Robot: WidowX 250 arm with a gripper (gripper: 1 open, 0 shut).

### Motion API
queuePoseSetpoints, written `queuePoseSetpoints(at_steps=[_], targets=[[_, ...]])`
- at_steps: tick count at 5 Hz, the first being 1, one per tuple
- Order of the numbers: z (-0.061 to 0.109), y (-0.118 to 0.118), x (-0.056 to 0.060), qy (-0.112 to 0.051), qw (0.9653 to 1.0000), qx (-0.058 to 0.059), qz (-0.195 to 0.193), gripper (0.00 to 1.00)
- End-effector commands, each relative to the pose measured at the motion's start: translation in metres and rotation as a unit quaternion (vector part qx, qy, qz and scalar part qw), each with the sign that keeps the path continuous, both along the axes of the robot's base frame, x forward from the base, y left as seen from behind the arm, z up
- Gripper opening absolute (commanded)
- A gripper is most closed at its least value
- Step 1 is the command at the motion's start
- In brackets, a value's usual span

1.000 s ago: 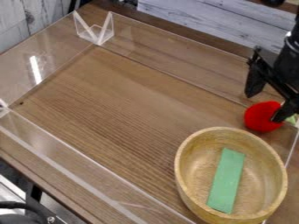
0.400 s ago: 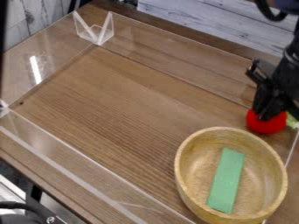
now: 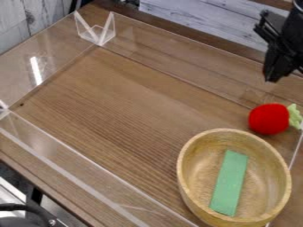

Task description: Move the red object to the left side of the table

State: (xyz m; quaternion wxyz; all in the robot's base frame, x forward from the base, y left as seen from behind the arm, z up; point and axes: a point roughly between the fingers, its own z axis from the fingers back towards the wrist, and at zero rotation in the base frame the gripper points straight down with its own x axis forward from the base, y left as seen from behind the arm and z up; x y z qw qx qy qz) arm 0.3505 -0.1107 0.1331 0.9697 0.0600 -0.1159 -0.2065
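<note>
So the counter (image 3: 119, 97) is mostly bare wood, and its whole left side has nothing on it. The wooden bowl (image 3: 235, 182) holds a green strip (image 3: 231, 183). The tool (image 3: 279, 49) hangs above with jaws closed on nothing. The red object (image 3: 268, 118) sits far right, just beside the bowl, so nothing is done yet.

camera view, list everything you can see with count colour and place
table: one, brown wood grain, fills the view
clear walls: low acrylic, around the table's edges
bowl: one, light wood, near right corner
green strip: one, flat, lying inside the bowl
red object: one, red with a pale green top, on the table at the right edge, just behind the bowl
gripper: one, black, shut, above and behind the red object, holding nothing
</note>
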Motion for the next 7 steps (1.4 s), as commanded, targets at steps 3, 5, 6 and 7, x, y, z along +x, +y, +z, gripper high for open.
queuePoseSetpoints(at_steps=[3,5,6,7], targets=[[-0.032,0.013,0.002,0.002,0.9993,-0.029,-0.023,1.0],[-0.073,0.012,0.002,0.028,0.9982,-0.036,-0.04,1.0],[-0.078,0.008,0.0,0.036,0.9965,-0.035,-0.067,0.0],[-0.073,0.007,-0.003,0.036,0.9943,-0.035,-0.094,0.0]])
